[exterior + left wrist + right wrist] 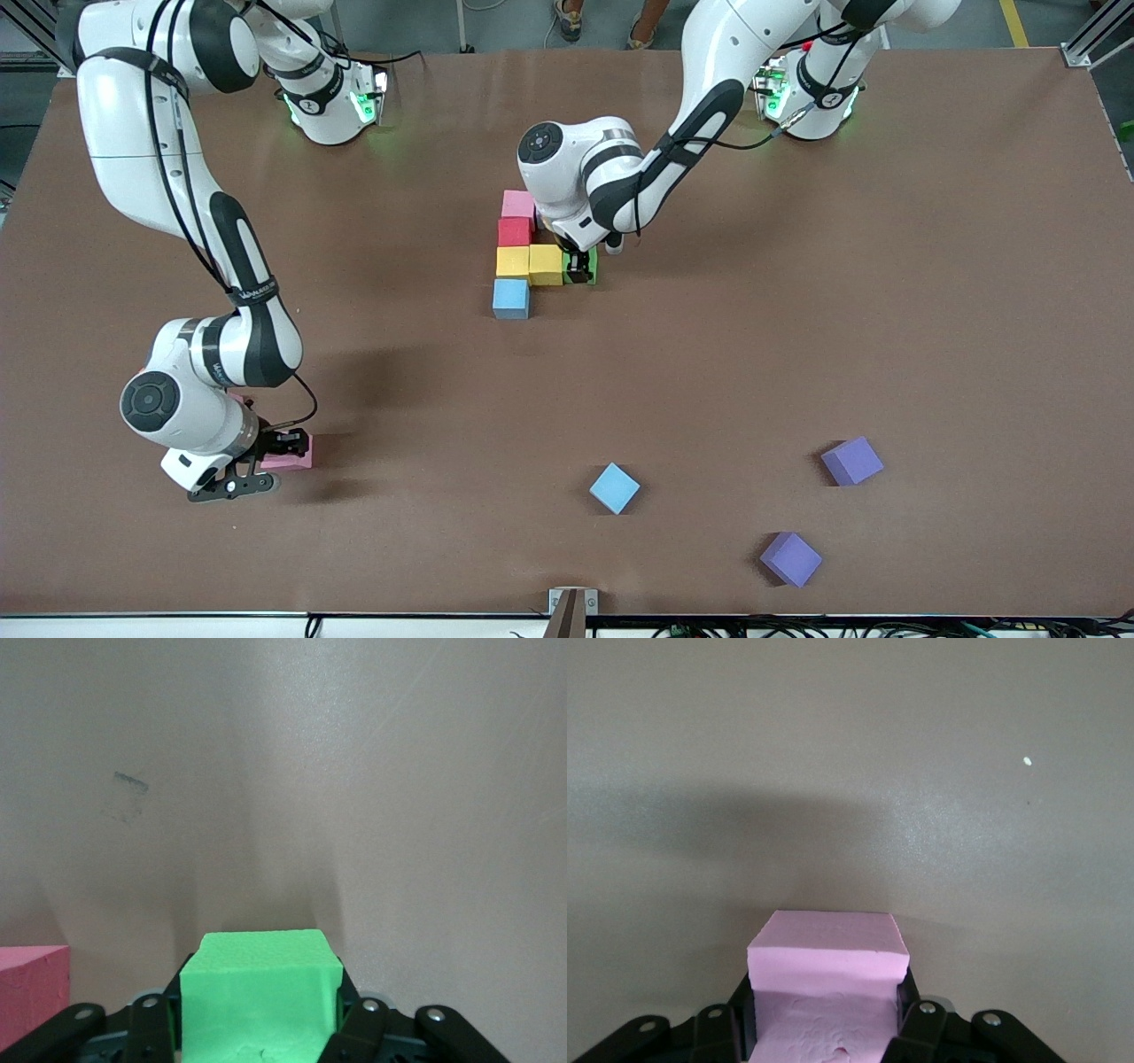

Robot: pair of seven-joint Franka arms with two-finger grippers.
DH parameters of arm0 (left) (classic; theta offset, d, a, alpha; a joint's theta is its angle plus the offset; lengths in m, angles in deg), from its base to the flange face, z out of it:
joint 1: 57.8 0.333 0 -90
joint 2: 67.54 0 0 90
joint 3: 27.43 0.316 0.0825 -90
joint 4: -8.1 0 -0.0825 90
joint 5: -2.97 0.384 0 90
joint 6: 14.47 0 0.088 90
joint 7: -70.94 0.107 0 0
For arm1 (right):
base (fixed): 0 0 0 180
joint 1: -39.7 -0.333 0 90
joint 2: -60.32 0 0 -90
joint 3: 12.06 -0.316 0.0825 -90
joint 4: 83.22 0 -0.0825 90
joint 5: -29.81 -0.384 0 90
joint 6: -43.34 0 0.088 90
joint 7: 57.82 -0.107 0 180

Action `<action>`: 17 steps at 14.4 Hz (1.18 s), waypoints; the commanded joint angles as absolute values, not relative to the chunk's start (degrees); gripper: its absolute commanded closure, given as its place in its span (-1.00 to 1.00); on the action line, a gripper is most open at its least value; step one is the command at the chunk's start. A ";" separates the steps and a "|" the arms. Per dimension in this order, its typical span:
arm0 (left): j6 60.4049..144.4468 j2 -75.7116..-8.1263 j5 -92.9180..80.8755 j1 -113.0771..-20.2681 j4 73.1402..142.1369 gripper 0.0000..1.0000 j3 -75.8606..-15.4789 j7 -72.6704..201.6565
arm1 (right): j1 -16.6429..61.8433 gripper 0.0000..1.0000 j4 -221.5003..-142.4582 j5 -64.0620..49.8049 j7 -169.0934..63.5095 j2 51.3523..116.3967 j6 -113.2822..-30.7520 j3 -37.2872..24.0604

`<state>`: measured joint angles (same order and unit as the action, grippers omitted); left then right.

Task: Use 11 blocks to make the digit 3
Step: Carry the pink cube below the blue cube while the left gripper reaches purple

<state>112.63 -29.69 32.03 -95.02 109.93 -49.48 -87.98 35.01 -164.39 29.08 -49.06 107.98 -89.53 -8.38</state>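
A partial figure lies mid-table: a pink block, a red block, two yellow blocks side by side, and a light blue block nearest the front camera. My left gripper is shut on a green block, low at the table beside the second yellow block. Toward the right arm's end of the table, my right gripper is closing on a second pink block that rests on the table.
Loose blocks lie near the front edge: a light blue block and two purple blocks. A reddish block's corner shows beside the green one. A metal bracket sits at the front edge.
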 commanded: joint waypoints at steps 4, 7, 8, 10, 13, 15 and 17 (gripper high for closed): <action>113.32 -30.10 35.14 -95.77 110.76 -1.00 -49.40 -98.51 | 33.73 0.11 -163.38 28.58 -50.52 108.31 -89.29 -7.93; 112.53 -31.67 35.05 -95.68 110.58 -1.00 -49.75 -98.07 | 31.71 0.10 -163.38 28.14 -51.93 106.73 -88.24 -8.19; 111.92 -32.64 35.05 -95.59 110.58 -1.00 -49.84 -97.81 | 31.09 0.10 -163.38 28.05 -52.28 106.21 -87.19 -8.20; 110.08 -35.36 35.05 -95.59 110.50 -1.00 -49.93 -97.20 | 29.43 0.11 -163.38 26.91 -54.99 104.98 -85.69 -8.37; 108.14 -38.62 35.05 -94.54 110.32 -1.00 -49.93 -92.64 | 23.55 0.10 -163.20 25.94 -66.04 103.83 -81.48 -8.37; 106.12 -40.90 34.70 -90.87 109.18 -1.00 -49.76 -87.29 | 20.20 0.10 -161.98 25.85 -74.57 103.83 -79.72 -8.46; 105.15 -43.10 34.17 -86.91 108.04 -1.00 -49.93 -81.92 | 17.13 0.11 -161.62 25.15 -77.77 103.92 -79.18 -8.46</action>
<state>106.52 -40.43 33.09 -91.02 108.22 -49.35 -83.69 19.42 -161.44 26.35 -74.30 104.70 -80.36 -8.93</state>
